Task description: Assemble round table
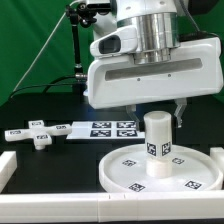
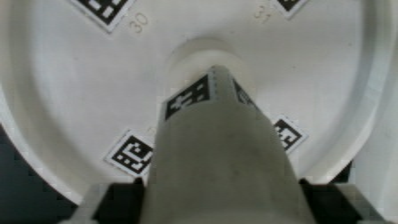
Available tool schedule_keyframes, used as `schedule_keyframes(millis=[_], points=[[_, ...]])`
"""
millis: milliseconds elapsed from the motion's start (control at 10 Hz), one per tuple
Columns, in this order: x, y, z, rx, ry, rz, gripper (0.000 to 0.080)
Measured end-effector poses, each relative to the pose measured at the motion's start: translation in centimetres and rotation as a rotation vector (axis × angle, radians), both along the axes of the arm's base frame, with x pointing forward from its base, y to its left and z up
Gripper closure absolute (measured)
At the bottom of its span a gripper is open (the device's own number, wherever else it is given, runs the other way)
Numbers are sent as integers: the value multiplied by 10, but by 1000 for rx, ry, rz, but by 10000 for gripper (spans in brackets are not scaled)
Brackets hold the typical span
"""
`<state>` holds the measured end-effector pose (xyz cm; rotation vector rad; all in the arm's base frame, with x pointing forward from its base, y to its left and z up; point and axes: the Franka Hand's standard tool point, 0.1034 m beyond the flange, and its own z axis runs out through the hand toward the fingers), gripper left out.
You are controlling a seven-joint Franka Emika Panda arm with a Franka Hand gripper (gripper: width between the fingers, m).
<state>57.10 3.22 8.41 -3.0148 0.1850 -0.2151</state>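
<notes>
The large rimmed round disc [image 1: 160,172] lies flat on the black table at the exterior view's right, tags facing up. The thick short cylinder [image 1: 158,137] stands upright on the disc's middle. My gripper [image 1: 158,108] is directly above it and shut on the cylinder's top; the fingers show below the arm's white body. In the wrist view the cylinder [image 2: 217,150] runs down between my two black fingers [image 2: 125,195] to the disc's hub [image 2: 210,55]. The small cross-shaped piece [image 1: 38,134] lies on the table at the exterior view's left.
The marker board [image 1: 100,129] lies behind the disc. A white border rail [image 1: 50,214] runs along the front edge and turns up the left side. A green backdrop and a black stand rise behind the table.
</notes>
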Motion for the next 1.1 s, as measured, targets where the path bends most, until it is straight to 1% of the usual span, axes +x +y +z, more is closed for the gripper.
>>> schedule_keyframes(millis=[100,500,700,900,1100], points=[[0,-1,0,7,-1,-88,390],[0,-4,-1,36,21,-278,390],[-2,-5,-1,57,36,-410,390],[-6,-6,-2,105,74,-637,390],[-9,-3,-3,136,107,-834,390]])
